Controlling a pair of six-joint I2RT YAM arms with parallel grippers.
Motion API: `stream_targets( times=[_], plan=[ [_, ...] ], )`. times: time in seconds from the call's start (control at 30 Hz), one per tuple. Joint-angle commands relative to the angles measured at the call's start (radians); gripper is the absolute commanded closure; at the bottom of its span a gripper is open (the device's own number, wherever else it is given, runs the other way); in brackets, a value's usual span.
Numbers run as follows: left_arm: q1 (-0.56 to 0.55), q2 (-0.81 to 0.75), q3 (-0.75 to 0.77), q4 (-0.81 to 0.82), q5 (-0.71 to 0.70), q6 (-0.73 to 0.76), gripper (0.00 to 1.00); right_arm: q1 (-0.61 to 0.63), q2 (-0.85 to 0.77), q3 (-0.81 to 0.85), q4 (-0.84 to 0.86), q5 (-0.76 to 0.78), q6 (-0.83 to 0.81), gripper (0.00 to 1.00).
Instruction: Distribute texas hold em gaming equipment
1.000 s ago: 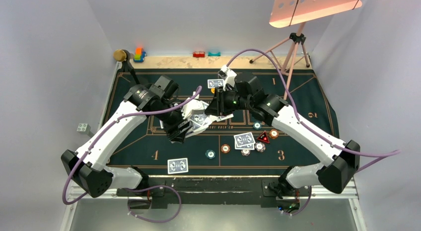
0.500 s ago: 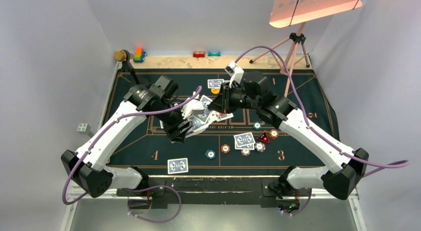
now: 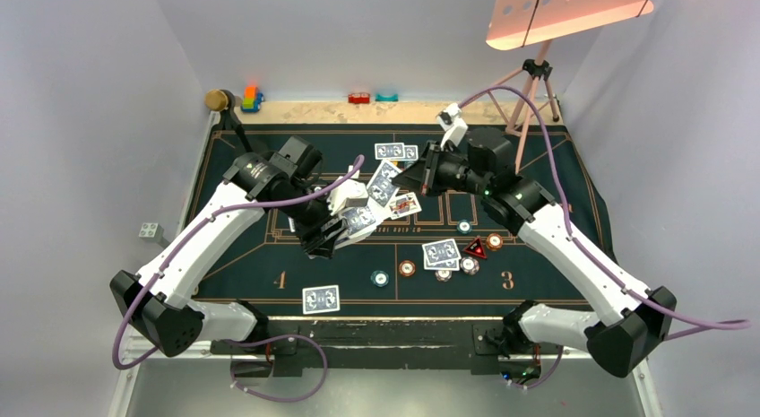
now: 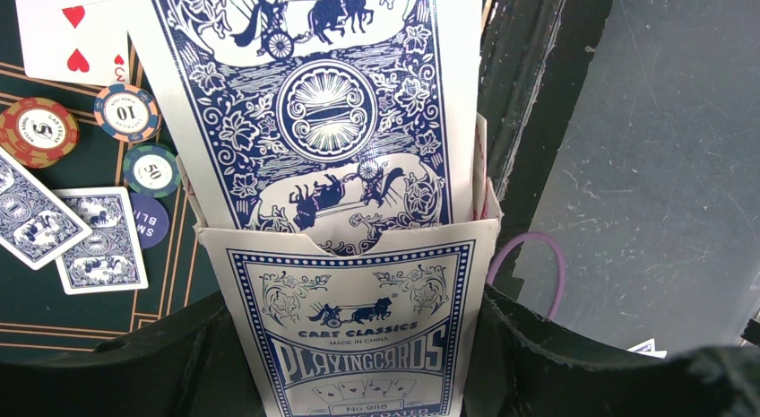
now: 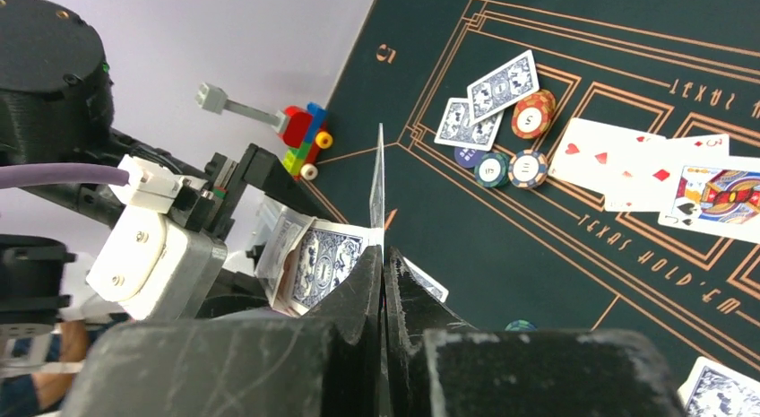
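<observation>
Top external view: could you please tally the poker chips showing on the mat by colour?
Orange chips: 2
Teal chips: 3
White-brown chips: 2
Yellow chips: 1
Total: 8 in view

Dark green felt mat with orange printed lines. Along its far edge: stacked colourful blocks, red block, teal block. Tripod at far right corner.
</observation>
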Motion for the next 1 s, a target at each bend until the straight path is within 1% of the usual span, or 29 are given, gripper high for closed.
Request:
stream_targets(
  times=[0.0, 0.2, 0.4, 0.5, 0.6, 0.73, 0.97],
  plan=[
    [-0.001, -0.029, 0.014, 0.002, 0.035, 0.009, 1.0, -0.064, -0.05, -0.058, 0.127, -0.113, 0.114, 1.0],
    [-0.001, -0.035, 0.005, 0.003, 0.036, 0.009, 1.0, -0.137, -0.07, -0.13, 0.196, -0.181, 0.202, 1.0],
    [-0.001, -0.046, 0.0, 0.003, 0.038, 0.009, 1.0, -0.171, -0.045, -0.208, 0.172, -0.109, 0.211, 1.0],
    [-0.001, -0.049, -0.001, 0.002, 0.04, 0.007, 1.0, -0.172, 0.025, -0.255, 0.176, -0.074, 0.176, 1.0],
    [-0.001, -0.053, -0.005, 0.002, 0.041, 0.008, 1.0, -0.171, 0.105, -0.313, 0.27, -0.07, 0.18, 1.0],
    [-0.001, -0.054, -0.005, 0.004, 0.038, 0.006, 1.0, -0.168, 0.205, -0.317, 0.343, -0.027, 0.173, 1.0],
    [-0.001, -0.047, -0.002, 0.008, 0.042, 0.002, 1.0, -0.152, 0.407, -0.299, 0.427, -0.013, 0.161, 1.0]
  ],
)
